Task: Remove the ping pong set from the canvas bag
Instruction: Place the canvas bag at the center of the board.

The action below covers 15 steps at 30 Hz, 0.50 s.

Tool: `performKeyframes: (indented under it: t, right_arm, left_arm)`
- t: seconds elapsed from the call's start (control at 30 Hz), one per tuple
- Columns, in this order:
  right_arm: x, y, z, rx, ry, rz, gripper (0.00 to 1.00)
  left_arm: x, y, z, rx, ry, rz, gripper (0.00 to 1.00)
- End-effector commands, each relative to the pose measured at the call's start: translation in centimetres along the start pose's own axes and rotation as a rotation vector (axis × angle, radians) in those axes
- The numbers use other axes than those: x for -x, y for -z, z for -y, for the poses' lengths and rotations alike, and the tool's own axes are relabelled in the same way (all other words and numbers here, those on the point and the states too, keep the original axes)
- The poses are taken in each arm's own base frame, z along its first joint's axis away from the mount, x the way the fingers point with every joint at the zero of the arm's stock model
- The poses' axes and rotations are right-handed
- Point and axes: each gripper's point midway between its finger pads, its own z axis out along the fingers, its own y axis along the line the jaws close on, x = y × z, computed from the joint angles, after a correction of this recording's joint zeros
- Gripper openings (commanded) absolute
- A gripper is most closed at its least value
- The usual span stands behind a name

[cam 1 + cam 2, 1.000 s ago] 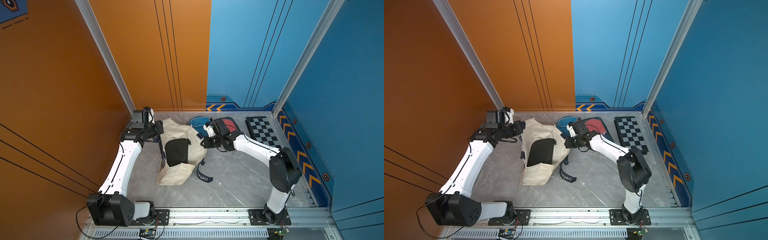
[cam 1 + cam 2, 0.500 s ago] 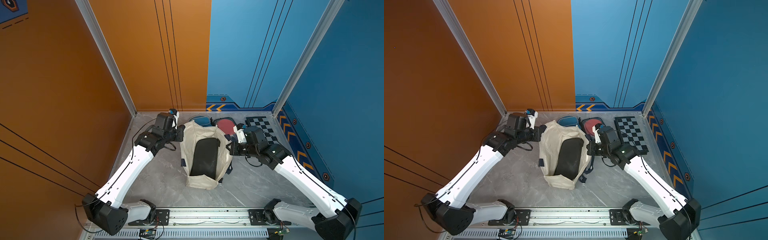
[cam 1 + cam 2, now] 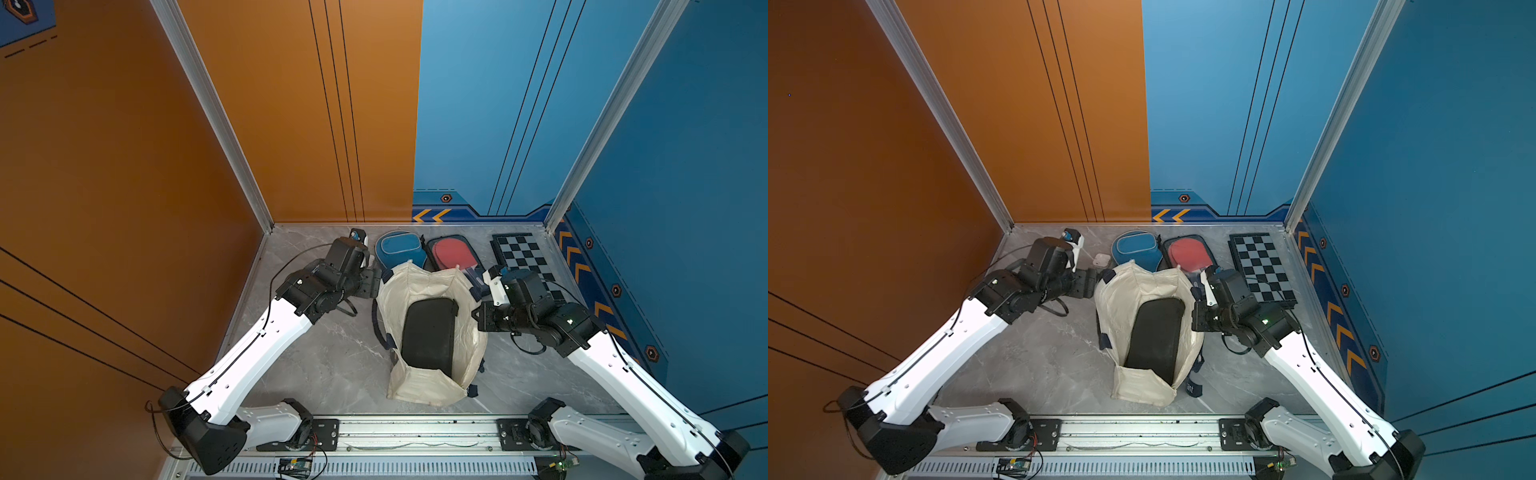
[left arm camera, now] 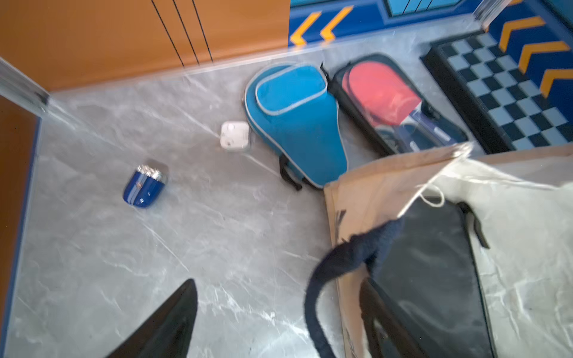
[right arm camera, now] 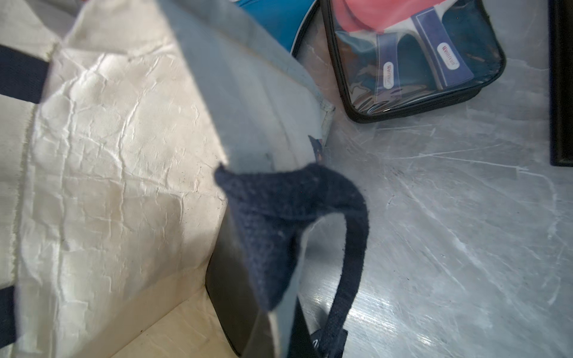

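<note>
The cream canvas bag [image 3: 428,390] [image 3: 1142,386] stands mid-table with its mouth spread open. A flat black case [image 3: 428,332] [image 4: 434,279] lies inside it; I cannot tell what it holds. A ping pong set [image 3: 453,253] [image 5: 418,62], red paddles in a clear black-rimmed case, lies on the table behind the bag. My left gripper [image 3: 374,282] [image 4: 279,282] is open astride the bag's left rim, with a navy handle [image 4: 341,263] hanging between its fingers. My right gripper [image 3: 478,316] [image 5: 273,310] is shut on the bag's right rim beside its other handle [image 5: 294,217].
A blue paddle case [image 3: 401,249] [image 4: 297,124] lies next to the clear one. A chessboard [image 3: 523,257] sits at the back right. A small white box [image 4: 234,135] and a small blue capsule-shaped object [image 4: 144,189] lie at the back left. Walls enclose three sides.
The bag has moved right to mid-table and its mouth has been pulled open between both arms. The left gripper has just opened; the right keeps its hold.
</note>
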Motion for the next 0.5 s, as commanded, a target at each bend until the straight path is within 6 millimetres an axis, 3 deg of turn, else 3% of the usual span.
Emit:
performKeyframes:
  t: [0.0, 0.17, 0.27, 0.37, 0.47]
  right_arm:
    - [1.0, 0.4, -0.4, 0.001, 0.028, 0.055, 0.00]
    - [2.2, 0.6, -1.6, 0.029, 0.031, 0.081, 0.00]
    - [2.8, 0.6, -1.9, 0.027, 0.034, 0.090, 0.00]
    - [2.9, 0.6, -1.8, 0.013, 0.034, 0.098, 0.00]
    - [2.9, 0.7, -1.8, -0.003, 0.038, 0.112, 0.00]
  left_arm:
    - [2.4, 1.7, 1.4, -0.016, 0.002, 0.043, 0.90]
    - [4.5, 3.8, 7.0, -0.133, -0.062, 0.067, 0.91]
    - [4.5, 4.4, 9.8, -0.207, -0.075, 0.036, 0.90]
    - [2.6, 3.3, 12.8, -0.266, -0.085, -0.037, 0.89]
    - [-0.4, 1.1, 13.9, -0.245, -0.105, -0.140, 0.88]
